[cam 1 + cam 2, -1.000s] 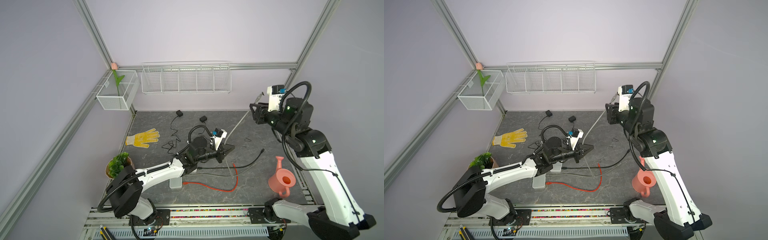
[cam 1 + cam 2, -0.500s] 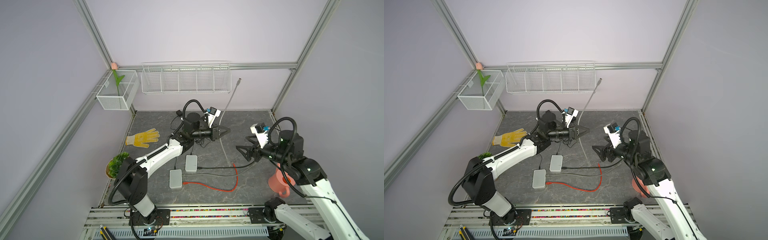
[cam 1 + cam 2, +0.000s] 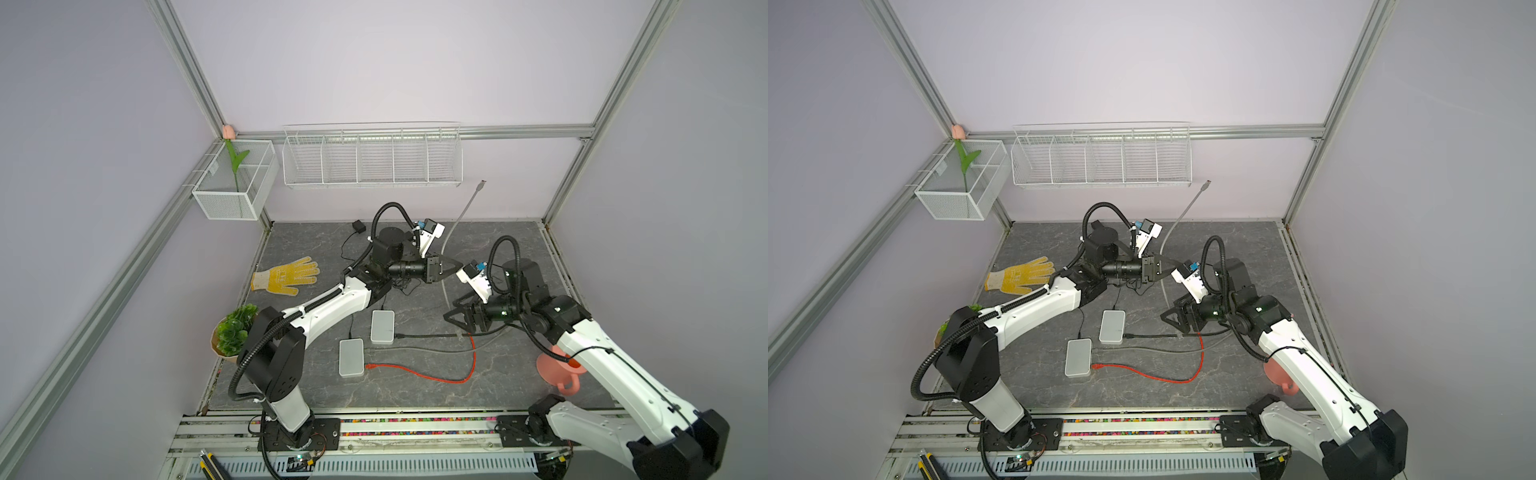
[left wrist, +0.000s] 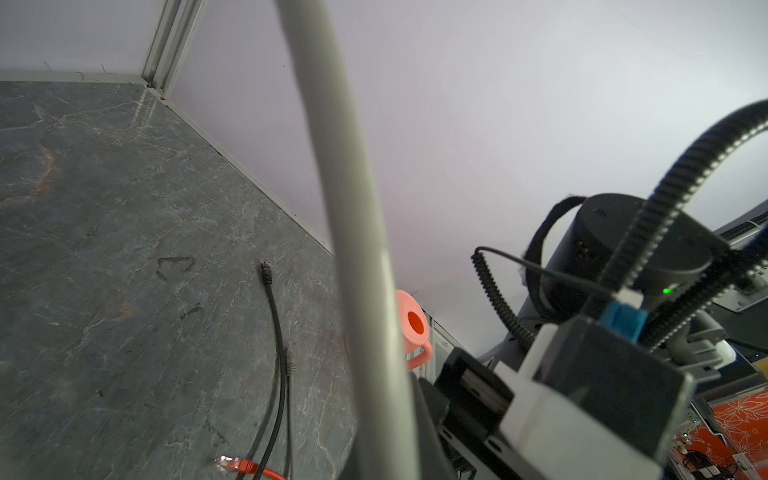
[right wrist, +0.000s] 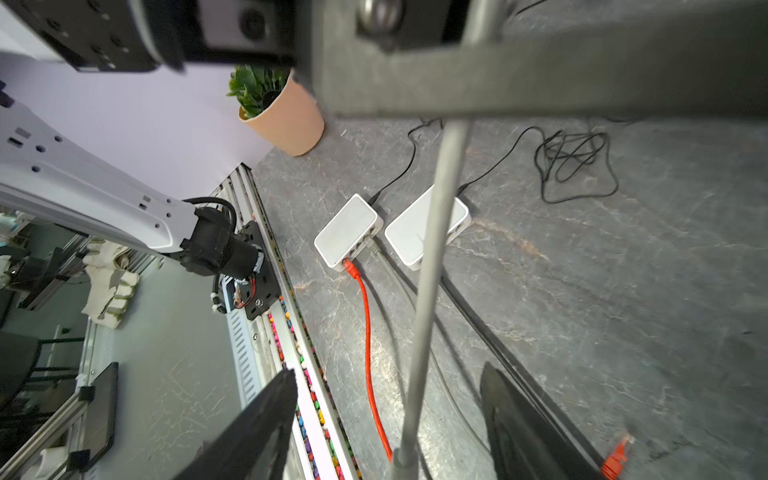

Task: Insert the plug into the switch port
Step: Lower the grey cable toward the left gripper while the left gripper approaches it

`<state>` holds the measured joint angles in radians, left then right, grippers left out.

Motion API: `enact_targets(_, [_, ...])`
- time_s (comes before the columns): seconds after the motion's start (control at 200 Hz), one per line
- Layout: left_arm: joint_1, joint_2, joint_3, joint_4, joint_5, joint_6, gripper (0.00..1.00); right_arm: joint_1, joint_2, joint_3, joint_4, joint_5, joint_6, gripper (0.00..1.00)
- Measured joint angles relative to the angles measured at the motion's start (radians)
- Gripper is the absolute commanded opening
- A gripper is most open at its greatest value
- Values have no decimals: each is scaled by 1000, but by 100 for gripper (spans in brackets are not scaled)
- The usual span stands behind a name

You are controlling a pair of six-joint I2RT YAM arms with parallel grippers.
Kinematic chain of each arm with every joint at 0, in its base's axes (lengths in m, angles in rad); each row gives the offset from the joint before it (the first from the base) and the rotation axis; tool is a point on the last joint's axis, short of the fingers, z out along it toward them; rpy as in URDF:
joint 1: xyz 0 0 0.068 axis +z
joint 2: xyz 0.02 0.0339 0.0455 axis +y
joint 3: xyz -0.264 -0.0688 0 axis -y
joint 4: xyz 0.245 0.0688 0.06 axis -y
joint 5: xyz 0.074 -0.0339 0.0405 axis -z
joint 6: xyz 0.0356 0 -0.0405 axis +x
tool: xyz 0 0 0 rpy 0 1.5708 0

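Two white switches (image 3: 382, 327) (image 3: 351, 357) lie on the grey table, also seen in the right wrist view (image 5: 349, 230) (image 5: 409, 232). My left gripper (image 3: 456, 266) (image 3: 1170, 266) is shut on a grey cable (image 4: 353, 208) and holds it above the table. That cable's plug (image 3: 481, 184) (image 3: 1205, 184) sticks up toward the back wall. The cable hangs down above the table, where my right gripper (image 3: 451, 318) (image 5: 390, 424) stands open with the cable (image 5: 432, 249) running between its fingers, touching neither.
Red (image 3: 432, 376), black (image 3: 428, 335) and a second grey cable (image 3: 415, 351) run from the switches. A yellow glove (image 3: 286, 276), a potted plant (image 3: 235, 334), a pink watering can (image 3: 559, 370) and a black cord tangle (image 5: 577, 162) lie around. Wire baskets (image 3: 372, 156) hang on the back wall.
My left arm swung from the table's middle to the back, lifting the grey cable. My right arm came down from high at the back right to the cable's lower part.
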<state>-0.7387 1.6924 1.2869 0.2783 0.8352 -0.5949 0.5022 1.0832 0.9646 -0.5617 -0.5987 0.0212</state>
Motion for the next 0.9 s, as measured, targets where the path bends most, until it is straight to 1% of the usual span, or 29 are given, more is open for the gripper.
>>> enact_targets(0.085, [0,0,0,-4,-5,0,0,20,3,-20,8,2,19,48])
enact_targets(0.11, [0,0,1,-6,-7,1,0,23,4,-24,12,4,18,39])
enact_targets(0.14, [0,0,2,-10,-10,2,0,24,6,-26,15,6,19,25])
enact_targets(0.195, [0,0,4,-19,-17,3,0,26,12,-27,24,13,31,9])
enact_targets(0.21, [0,0,5,-21,-19,4,1,26,14,-28,28,15,32,7])
enact_targets(0.22, [0,0,6,-23,-21,3,5,26,14,-28,29,18,38,7])
enact_targets(0.24, [0,0,6,-24,-25,4,18,26,16,-28,35,21,37,7])
enact_targets(0.27, [0,-2,7,-27,-28,9,43,26,18,-29,41,29,48,7])
enact_targets(0.29, [0,-2,8,-28,-32,8,53,26,19,-32,48,31,57,7])
enact_targets(0.31, [0,-5,8,-31,-37,10,60,26,19,-35,58,32,60,7])
enact_targets(0.33, [0,-6,8,-35,-42,12,64,26,19,-39,71,32,66,7])
enact_targets(0.38, [3,-14,8,-42,-70,12,71,26,18,-51,101,23,82,7])
enact_targets(0.4, [6,-19,8,-46,-76,12,91,26,18,-55,116,19,88,7])
enact_targets(0.41, [8,-22,8,-48,-81,12,95,26,18,-58,123,16,92,7])
enact_targets(0.42, [10,-24,8,-51,-82,11,97,26,18,-60,132,14,95,7])
enact_targets(0.52, [26,-76,4,-76,-106,12,97,17,18,-67,208,-18,126,7])
enact_targets(0.62, [43,-184,-31,-74,-108,4,97,-22,17,-65,294,-74,149,7])
enact_targets(0.66, [49,-241,-49,-73,-109,3,96,-40,17,-61,321,-92,158,7])
enact_targets(0.72, [58,-323,-77,-74,-110,8,91,-65,17,-48,354,-114,169,7])
enact_targets(0.78, [61,-406,-112,-74,-110,20,85,-86,15,-38,397,-134,185,7])
enact_targets(0.88, [59,-533,-201,-85,-129,52,68,-110,3,-35,499,-159,227,7])
enact_targets(0.9, [58,-551,-219,-86,-132,51,66,-113,0,-35,526,-164,242,7])
